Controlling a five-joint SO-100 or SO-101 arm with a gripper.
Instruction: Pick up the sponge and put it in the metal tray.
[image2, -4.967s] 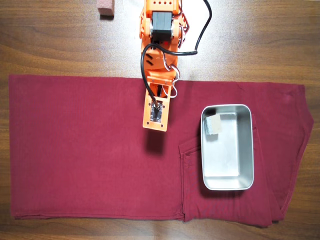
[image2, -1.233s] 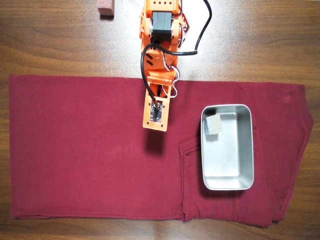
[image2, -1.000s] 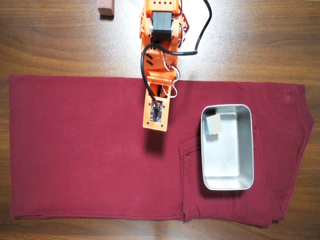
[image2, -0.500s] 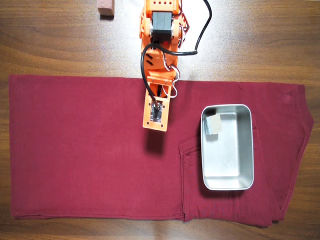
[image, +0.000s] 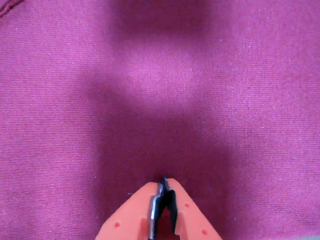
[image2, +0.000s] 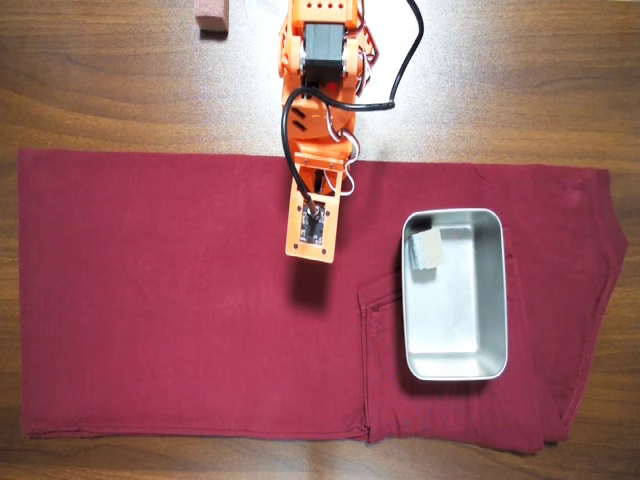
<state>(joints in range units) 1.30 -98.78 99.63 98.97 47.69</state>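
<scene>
Small grey-beige foam sponge (image2: 431, 251) lay inside shiny silver steel tray (image2: 494, 300), upper-left corner, right of overhead frame. My orange gripper (image: 163, 192) hung over dark red cloth (image2: 150, 300), frame centre, jaws pressed together, empty. Task judged done; best kept clear.

Light is even and fairly bright in the overhead view, with the wooden table (image2: 120, 90) showing a soft sheen near its far edge. The metal tray (image2: 500, 300) glares pale on its floor. A small dark shadow lies on the red cloth (image2: 150, 300) under the arm. The wrist view is soft and blurred, with broad dim shadow patches across the cloth.
</scene>
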